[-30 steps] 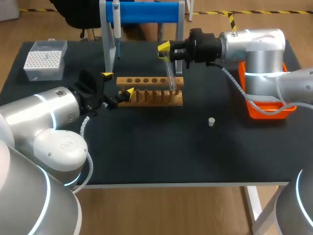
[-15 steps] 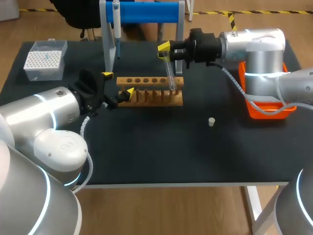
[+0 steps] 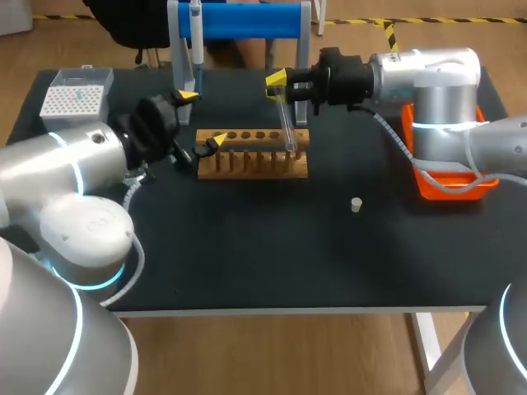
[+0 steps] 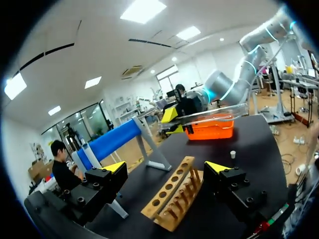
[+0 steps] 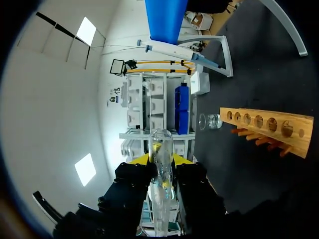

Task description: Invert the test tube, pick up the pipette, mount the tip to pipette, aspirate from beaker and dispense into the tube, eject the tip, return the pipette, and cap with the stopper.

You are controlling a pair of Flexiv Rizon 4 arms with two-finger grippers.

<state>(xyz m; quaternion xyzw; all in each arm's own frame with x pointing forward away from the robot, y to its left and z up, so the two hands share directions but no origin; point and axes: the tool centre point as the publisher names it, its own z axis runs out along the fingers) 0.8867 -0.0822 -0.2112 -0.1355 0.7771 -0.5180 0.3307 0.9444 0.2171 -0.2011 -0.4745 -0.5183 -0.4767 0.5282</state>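
Early on: right tool (image 3: 278, 88) grips the clear glass test tube (image 3: 286, 127), tilted at right end of the wooden peg rack (image 3: 254, 156) (inversion seemingly unfinished), left tool (image 3: 202, 119) open, empty, by rack's left end; pipetting & capping remain.

Overhead and wrist views, common rack (image 3: 253, 153)

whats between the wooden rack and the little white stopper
Nothing: the head view shows only bare black tabletop between the wooden test tube rack and the small white stopper.
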